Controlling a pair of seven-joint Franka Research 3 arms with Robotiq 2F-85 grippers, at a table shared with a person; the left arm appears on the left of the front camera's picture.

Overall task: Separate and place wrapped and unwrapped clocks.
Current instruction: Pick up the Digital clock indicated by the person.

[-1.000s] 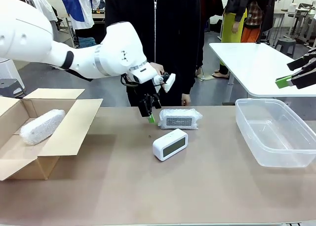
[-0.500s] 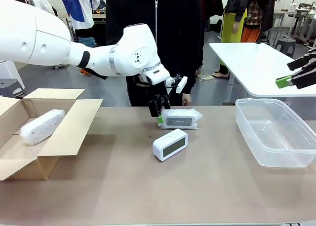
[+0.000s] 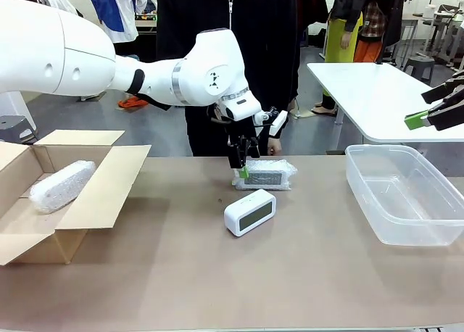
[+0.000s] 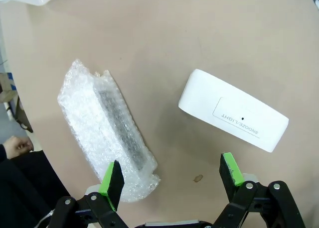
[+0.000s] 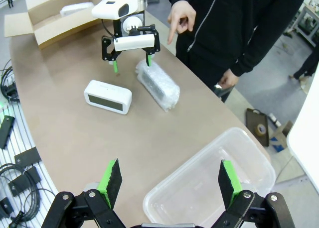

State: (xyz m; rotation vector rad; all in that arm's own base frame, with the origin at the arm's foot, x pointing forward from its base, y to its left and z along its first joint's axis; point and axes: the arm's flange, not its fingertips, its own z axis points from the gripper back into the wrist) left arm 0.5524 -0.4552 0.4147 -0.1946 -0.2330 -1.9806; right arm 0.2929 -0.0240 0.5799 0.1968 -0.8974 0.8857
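I count one wrapped clock (image 3: 61,185) sorted, in the box (image 3: 109,191) at nine o'clock. My left pincer (image 3: 240,171) hangs wide over the second wrapped clock (image 3: 267,174). The bare clock (image 3: 250,212), at its six o'clock, lies unsorted on the counter (image 3: 181,274). My right pincer (image 5: 167,180) is wide and empty.

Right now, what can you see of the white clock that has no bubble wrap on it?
The bare white clock is a small glossy plastic-looking block with rounded corners and a grey screen. Its top carries a panel printed SNOOZE/LIGHT. It stands upright on the table, turned at a slant, screen toward the robot's side. Only the table touches it; the bubble-wrapped clock lies just behind it, with a gap between.
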